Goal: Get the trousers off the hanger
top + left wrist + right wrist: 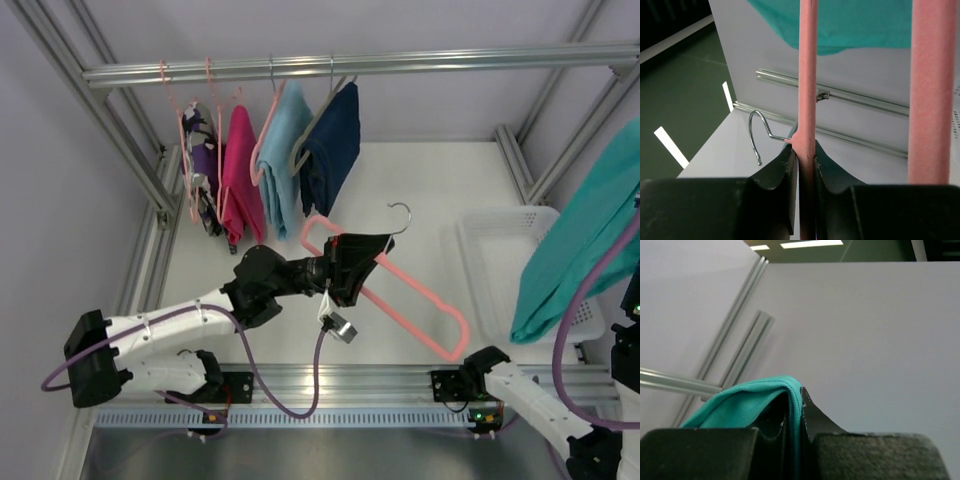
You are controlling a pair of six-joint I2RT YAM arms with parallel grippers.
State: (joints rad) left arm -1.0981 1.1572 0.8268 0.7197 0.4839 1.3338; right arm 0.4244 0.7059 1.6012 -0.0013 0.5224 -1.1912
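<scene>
Left claw (805, 150), closed tight, grips a rod of the hanger (807, 75), seemingly stiff and light. Right claw (796, 402) pinches an upper fold of the soft, limp trousers (570, 250), which drape beneath it.

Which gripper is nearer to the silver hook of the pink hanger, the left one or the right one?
Left. The left gripper is clamped on the hanger right beside the hook; the right gripper holds the trousers up, far off to the right.

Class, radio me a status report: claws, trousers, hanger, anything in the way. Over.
Left claw shut on hanger. Right claw shut on trousers, clear of hanger. Nothing in the way.
</scene>
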